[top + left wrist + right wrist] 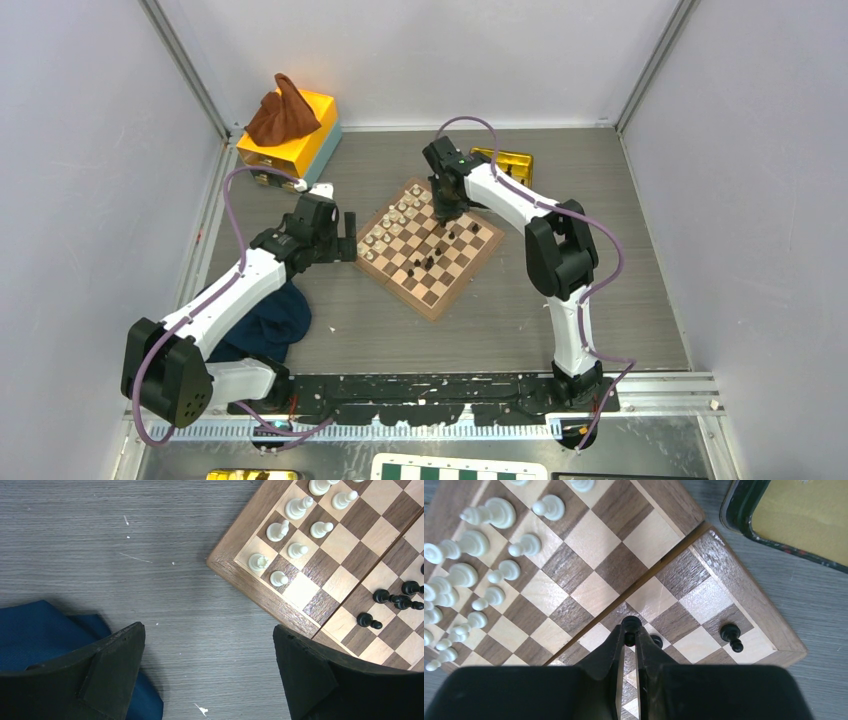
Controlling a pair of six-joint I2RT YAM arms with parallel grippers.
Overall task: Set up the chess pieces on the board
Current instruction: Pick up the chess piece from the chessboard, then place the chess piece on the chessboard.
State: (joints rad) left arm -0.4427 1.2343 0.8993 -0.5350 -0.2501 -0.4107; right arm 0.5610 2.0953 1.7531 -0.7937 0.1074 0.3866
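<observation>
Between the tips of the right gripper [630,630] we see only a thin slit. At its far end a small dark shape is pinched, which we read as a black chess piece [629,639]. The fingers are drawn almost together, with just that narrow gap between them. Under them lies the board [749,587], and its centre fold runs just ahead of the tips.

Just right of the tips, close beside the right finger, a second black piece [656,641] stands on a square. Farther right a third black piece [730,636] stands near the rim. Ahead and to the left, across the fold, the cream pieces [489,545] stand in two rows. Ahead and to the right, past the board's edge, a corner of a dark-rimmed gold tin [794,520] rests on the table [824,630].

The left gripper [210,672] is spread wide and holds nothing; bare grey table shows between its fingers [112,665]. A corner of the board lies ahead and to the right of it, and the rim runs down to the right finger. Cream pieces stand on that corner, and a small cluster of black pieces [395,600] sits farther right. A blue cloth [45,630] lies under and beside the left finger.

From above, we see the left gripper just beside the board's left edge and the right gripper over the board's far part.
</observation>
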